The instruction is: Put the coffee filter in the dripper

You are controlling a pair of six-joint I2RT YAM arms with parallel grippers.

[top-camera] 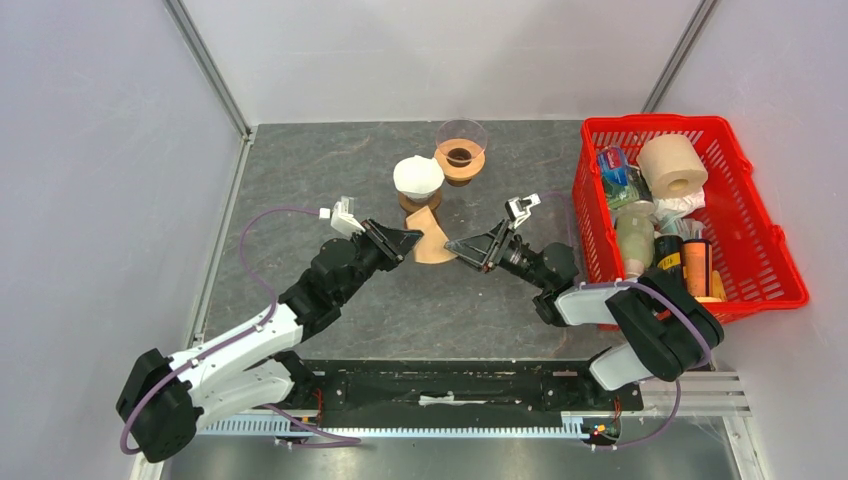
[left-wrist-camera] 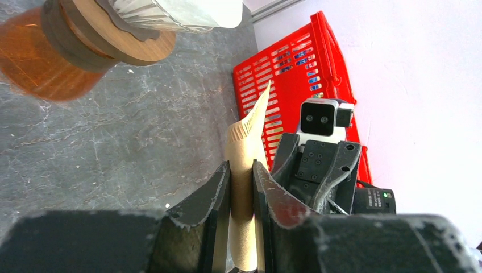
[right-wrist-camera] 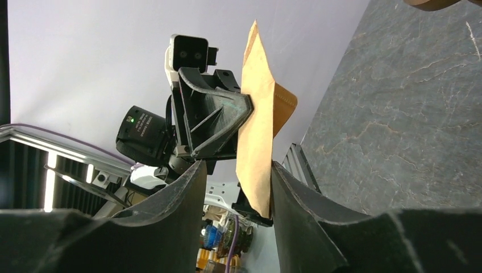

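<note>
Nearly level, filter (top-camera: 433, 243) lengthwise toward right claw (top-camera: 452, 246)

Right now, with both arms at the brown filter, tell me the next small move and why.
Probably close the right gripper on the brown filter. The left gripper pinches it flat, and its free edge sits between the right gripper's open jaws, unclamped. A second grip looks needed to spread it before the dripper.

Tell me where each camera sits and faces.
Top external: above and behind the bases, looking down at the table; left arm and right arm show.
Left wrist: looks past its jaws, shut on the brown coffee filter, toward the right arm and red basket.
Right wrist: looks past its open jaws toward the left arm.
Shared: both wrist views show the filter.
</note>
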